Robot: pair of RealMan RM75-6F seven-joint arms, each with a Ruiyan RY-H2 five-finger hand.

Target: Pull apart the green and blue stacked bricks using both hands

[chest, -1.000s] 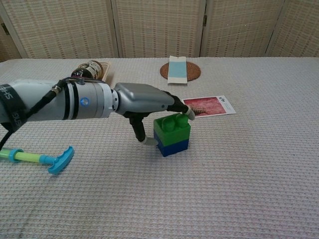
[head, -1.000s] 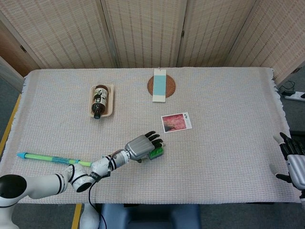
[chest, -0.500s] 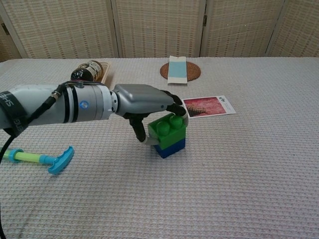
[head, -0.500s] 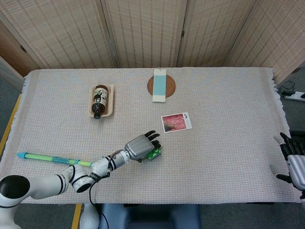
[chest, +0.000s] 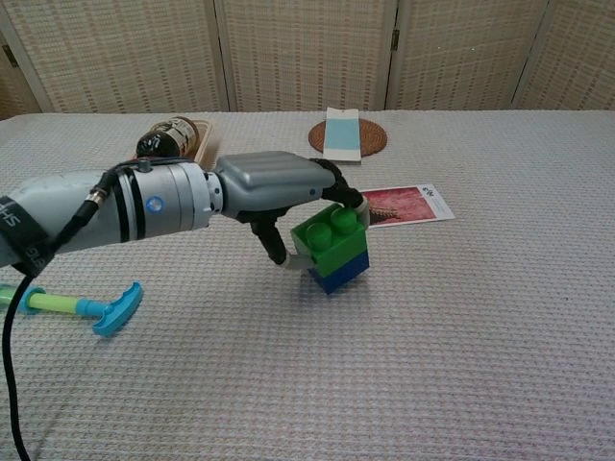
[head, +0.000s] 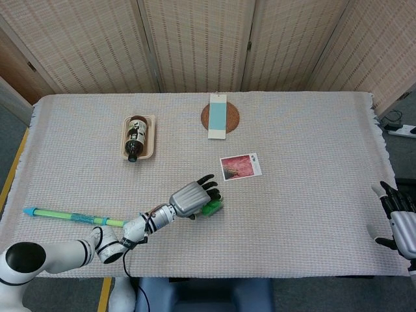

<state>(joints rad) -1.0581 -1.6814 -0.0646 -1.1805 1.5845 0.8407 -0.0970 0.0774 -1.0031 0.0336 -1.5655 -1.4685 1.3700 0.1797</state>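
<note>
Green and blue stacked bricks, tilted near the tabletop's middle, sit gripped in my left hand; my right hand, open at the far-right edge, should come grip the blue base squarely.

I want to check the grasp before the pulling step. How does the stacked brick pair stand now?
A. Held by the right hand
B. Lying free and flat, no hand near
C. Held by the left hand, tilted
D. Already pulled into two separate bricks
C: in the chest view the left hand grips the green brick, which is tilted and joined to the blue brick.
</note>
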